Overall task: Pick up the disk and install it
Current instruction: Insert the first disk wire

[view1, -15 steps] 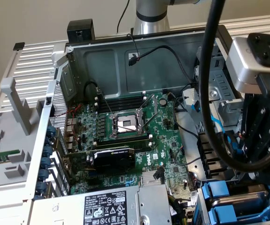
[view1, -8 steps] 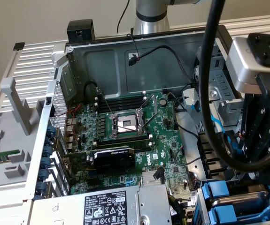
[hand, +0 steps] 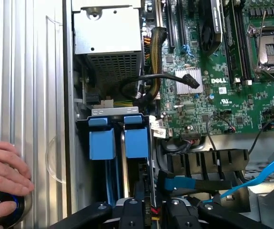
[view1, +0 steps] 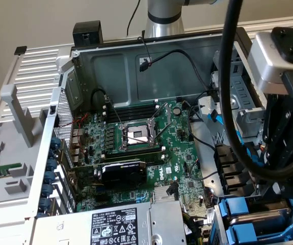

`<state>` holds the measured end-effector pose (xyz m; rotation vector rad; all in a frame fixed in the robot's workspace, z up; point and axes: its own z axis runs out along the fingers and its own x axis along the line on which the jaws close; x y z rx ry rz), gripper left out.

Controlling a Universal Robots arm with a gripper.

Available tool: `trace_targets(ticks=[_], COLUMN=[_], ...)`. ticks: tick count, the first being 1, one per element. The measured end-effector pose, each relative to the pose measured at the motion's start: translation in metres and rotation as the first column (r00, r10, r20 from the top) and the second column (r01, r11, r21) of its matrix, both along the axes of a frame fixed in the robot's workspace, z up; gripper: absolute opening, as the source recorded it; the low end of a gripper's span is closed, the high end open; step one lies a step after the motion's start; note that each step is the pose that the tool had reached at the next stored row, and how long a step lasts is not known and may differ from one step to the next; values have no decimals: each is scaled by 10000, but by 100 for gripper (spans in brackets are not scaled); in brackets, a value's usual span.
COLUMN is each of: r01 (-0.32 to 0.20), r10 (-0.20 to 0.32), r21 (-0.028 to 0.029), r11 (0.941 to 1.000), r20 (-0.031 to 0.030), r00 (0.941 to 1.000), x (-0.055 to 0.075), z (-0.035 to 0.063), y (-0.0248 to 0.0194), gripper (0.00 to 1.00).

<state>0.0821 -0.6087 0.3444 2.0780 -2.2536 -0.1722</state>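
Disk (hand: 137, 140) sat upright in the drive bay (hand: 109, 111) of the opened computer case, in the slot nearer the motherboard (hand: 232, 102). Its bright blue plastic carrier showed as a smooth rectangular tab, with a thin metal edge running back from it toward the pincer (hand: 150, 205). The pincer, a black jointed metal assembly, was lined up along that same edge, very close to the disk's rear end. Whether it was open, closed or touching the disk could not be told.

Just beside the disk, in the neighbouring slot, stood the other blue-carrier drive (hand: 102, 139), the same in shape and colour. On the disk's other side sat a row of glossy black plastic brackets (hand: 208, 162), and a flat blue cable (hand: 251, 183) slanted past them. Beyond the blue tabs lay the power supply (hand: 109, 47), a bare grey sheet-metal box with a perforated grille and a bundle of sleeved wires at its side. The green motherboard carried a finned silver heatsink (hand: 188, 78) and a square metal processor socket (hand: 272, 47).

Outside the case wall ran a ribbed pale metal panel (hand: 27, 86), where a person's hand (hand: 3, 174) rested over a round black knob (hand: 1, 210) with a blue ring
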Motion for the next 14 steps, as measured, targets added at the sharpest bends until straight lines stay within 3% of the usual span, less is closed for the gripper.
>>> trace_targets(ticks=[6,14], r01=[0,0], r10=[0,0], r21=[-3,-36], r11=[10000,10000], r20=[13,19], r00=[10000,10000], x=[0,0], z=[69,392], y=[3,27], gripper=[25,25])
